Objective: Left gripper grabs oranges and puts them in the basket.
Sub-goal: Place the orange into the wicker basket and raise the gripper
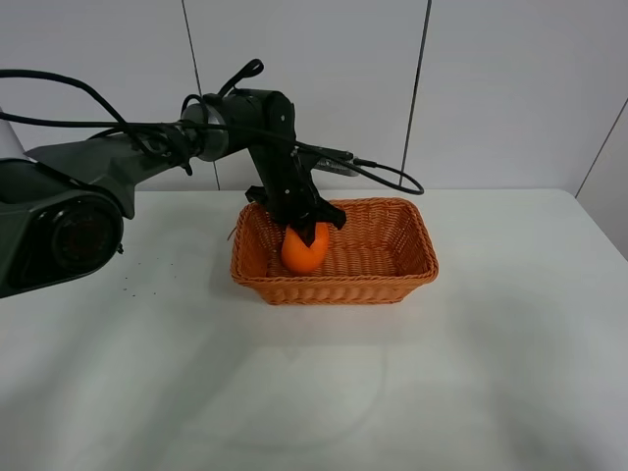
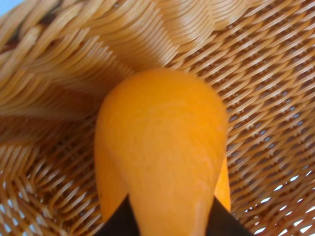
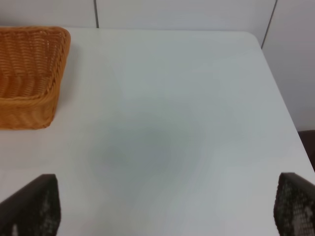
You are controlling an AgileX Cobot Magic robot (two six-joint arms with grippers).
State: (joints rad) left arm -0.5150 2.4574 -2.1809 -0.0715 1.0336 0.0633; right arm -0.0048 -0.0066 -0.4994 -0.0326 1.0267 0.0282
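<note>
One orange (image 1: 304,251), one basket (image 1: 334,290): from my remote console I see the left gripper (image 1: 312,229) reaching down into the wicker basket with the fruit between its dark fingers (image 2: 117,225). The fingers are clamped on the orange from either side. They straddle its upper part in the high view and press against its skin in the left wrist view, where the fruit fills most of the picture against woven wicker. The orange is inside the basket, in the half nearer the table's left edge and below the braided rim; whether it touches the basket floor I cannot tell. The basket stands on the white tabletop (image 1: 294,392) close to the far edge, roughly midway between the left and right edges. The left arm (image 1: 108,162) stretches in from the left edge, bends above the basket and drops steeply to the fruit, with a black cable (image 1: 392,175) looping off in front of the pale panelled wall (image 1: 491,88). The right gripper (image 3: 162,206) does not appear in the high view. Its own wrist camera shows its two dark fingers (image 3: 34,204) spread wide apart, holding nothing, above bare tabletop towards the right edge, with one corner of the basket well apart from them.
</note>
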